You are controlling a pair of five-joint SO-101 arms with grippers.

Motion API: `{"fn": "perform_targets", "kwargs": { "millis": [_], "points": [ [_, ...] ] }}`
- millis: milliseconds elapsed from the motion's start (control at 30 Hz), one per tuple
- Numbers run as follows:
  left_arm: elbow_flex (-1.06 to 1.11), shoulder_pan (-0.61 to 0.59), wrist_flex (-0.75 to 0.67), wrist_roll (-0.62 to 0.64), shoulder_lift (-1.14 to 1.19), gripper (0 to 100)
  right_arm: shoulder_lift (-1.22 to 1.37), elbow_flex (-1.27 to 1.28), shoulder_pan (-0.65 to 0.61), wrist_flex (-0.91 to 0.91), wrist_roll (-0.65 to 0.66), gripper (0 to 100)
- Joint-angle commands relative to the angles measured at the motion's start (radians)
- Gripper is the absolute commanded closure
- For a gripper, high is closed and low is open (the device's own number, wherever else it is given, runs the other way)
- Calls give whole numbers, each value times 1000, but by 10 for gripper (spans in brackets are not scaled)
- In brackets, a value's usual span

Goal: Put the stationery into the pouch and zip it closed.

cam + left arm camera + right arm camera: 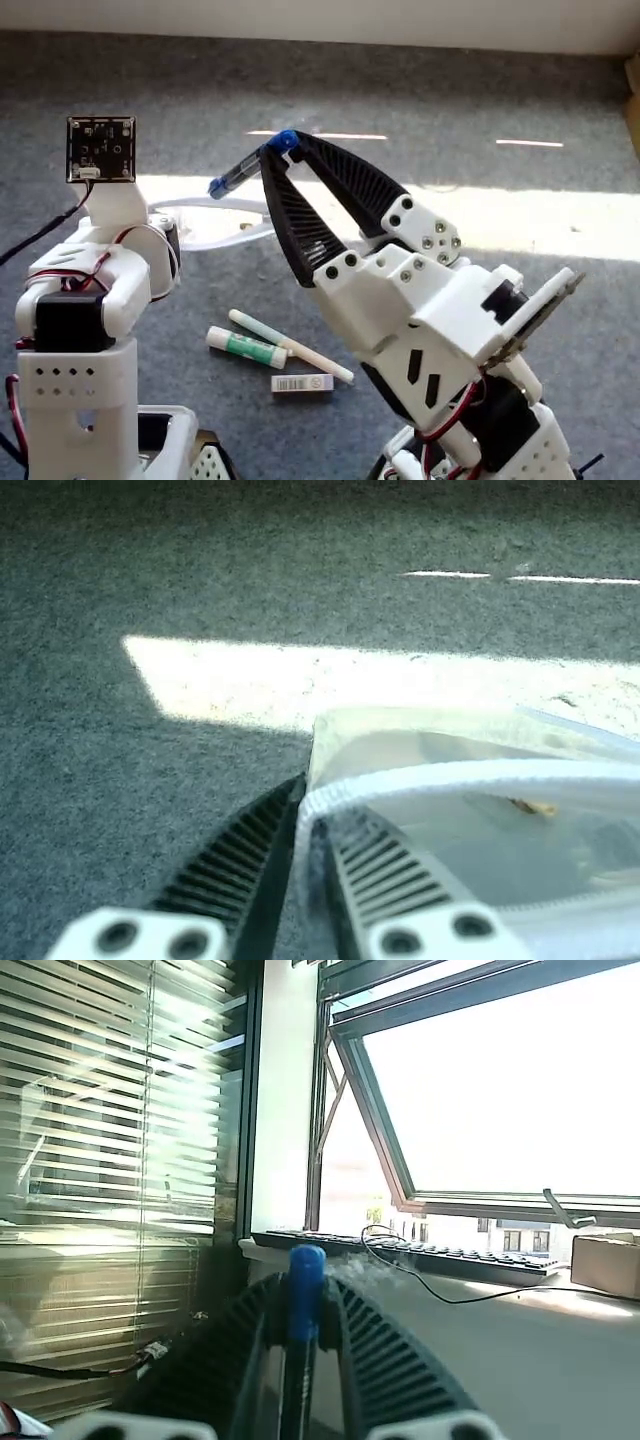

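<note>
Now the right gripper (283, 150) is closed firmly on a blue pen (238, 177), gripping it near one end, high above the grey carpet (450, 90). The long part of the pen slopes down toward the clear pouch (470, 810). The left gripper (300, 792) is pinched together on the zipper edge of that pouch, and the mouth seems to stand open.

I judge the step in hand is to put this pen inside. To do it well, the right arm should first bring the low tip of the pen over the open mouth. Then it should go down along the pen's own line, so that the tip does not catch on the zipper band. The left arm should hold the pouch steady. The release is best only when most of the pen is inside.

A glue stick (245, 347), a white pen (295, 350) and an eraser (302, 383) lie on the carpet between the two arms, not yet packed.
</note>
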Motion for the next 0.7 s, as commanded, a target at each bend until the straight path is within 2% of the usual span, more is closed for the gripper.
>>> {"fn": "perform_targets", "kwargs": {
  "millis": [0,133,333,667],
  "points": [
    [21,-16,-11,6,13,993,-7,38,-8,-25,11,993],
    [21,-16,-11,6,13,993,-47,147,-7,-28,12,993],
    [21,-13,-11,8,13,993,-182,383,-7,-246,18,993],
    [21,-15,-11,8,13,993,-214,542,-7,-252,12,993]
  ]
}}
